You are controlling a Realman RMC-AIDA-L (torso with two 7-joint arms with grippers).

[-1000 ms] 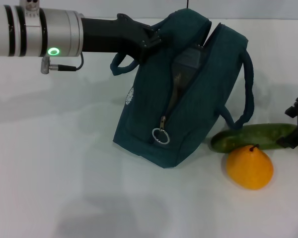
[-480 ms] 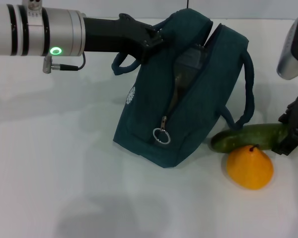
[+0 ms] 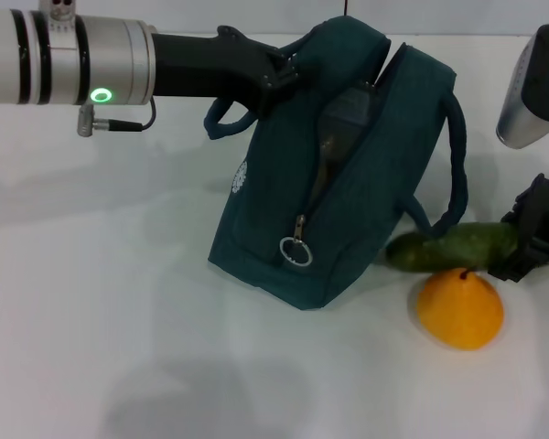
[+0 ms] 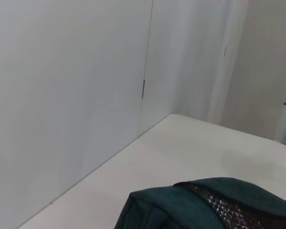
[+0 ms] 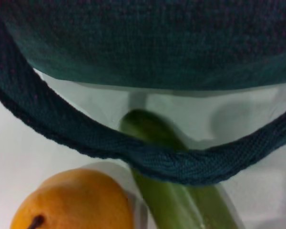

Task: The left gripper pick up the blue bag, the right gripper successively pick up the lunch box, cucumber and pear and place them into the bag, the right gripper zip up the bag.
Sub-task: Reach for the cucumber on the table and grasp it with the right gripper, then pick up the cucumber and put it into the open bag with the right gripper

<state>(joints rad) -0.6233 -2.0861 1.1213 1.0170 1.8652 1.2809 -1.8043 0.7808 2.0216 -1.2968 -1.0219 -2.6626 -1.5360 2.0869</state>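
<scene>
Right now the dark teal fabric bag (image 3: 339, 165) with its looped carry straps is standing tilted near the far edge of the white table (image 3: 119, 311), its long zip gaping open along the top and a metal ring pull (image 3: 296, 251) hanging at the low end of the zip. Inside the opening, a dark shape is showing, too dim to name. The left gripper (image 3: 273, 73), a black angular claw on a silver cylindrical wrist with a small green light, is reaching in from the table's left side and pinching the bag's upper edge beside a strap, holding that side up.

Just beside the bag, toward the table's right edge, the long, smooth, dark green cucumber (image 3: 457, 245) is lying with one end under the bag's drooping strap (image 5: 133, 148). The right gripper (image 3: 531, 240), an all-black jointed claw, is sitting at the cucumber's outer end; its fingers are starting to close on it. The orange-yellow rounded pear (image 3: 459, 309) with a short dark stem is resting just in front of the cucumber, nearly touching it.
</scene>
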